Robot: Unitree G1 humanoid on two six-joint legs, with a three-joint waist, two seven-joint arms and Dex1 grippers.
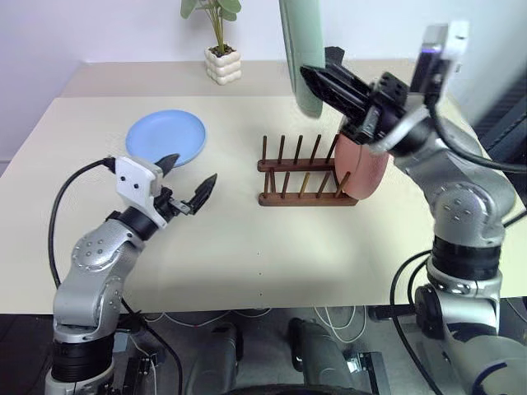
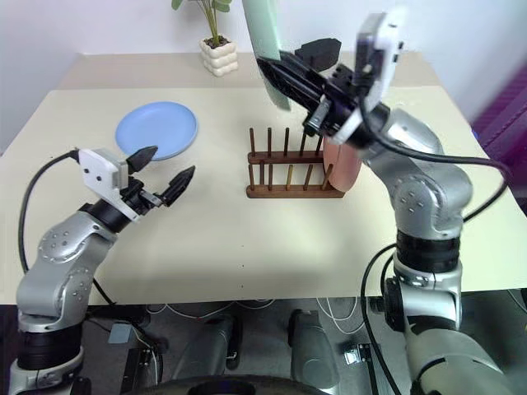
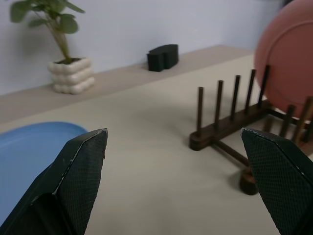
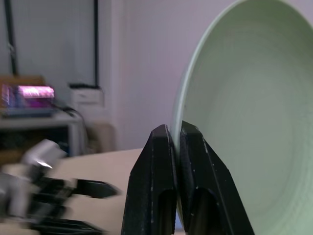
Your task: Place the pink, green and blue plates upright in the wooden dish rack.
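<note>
My right gripper point(image 1: 311, 78) is shut on the rim of the green plate point(image 1: 301, 49), which it holds upright high above the wooden dish rack point(image 1: 303, 172). The pink plate point(image 1: 364, 168) stands upright in the rack's right end. Flat on the table at the left lies the blue plate point(image 1: 165, 137). Just in front of it my left gripper point(image 1: 188, 174) hovers open, with nothing between its fingers. In the left wrist view the blue plate point(image 3: 29, 156), the rack point(image 3: 234, 127) and the pink plate point(image 3: 288, 58) show past the open fingers.
A potted plant point(image 1: 221, 56) in a white pot stands on the far side of the table. A black block point(image 3: 163, 57) sits on that far strip too. The beige table point(image 1: 247, 247) has free room in front of the rack.
</note>
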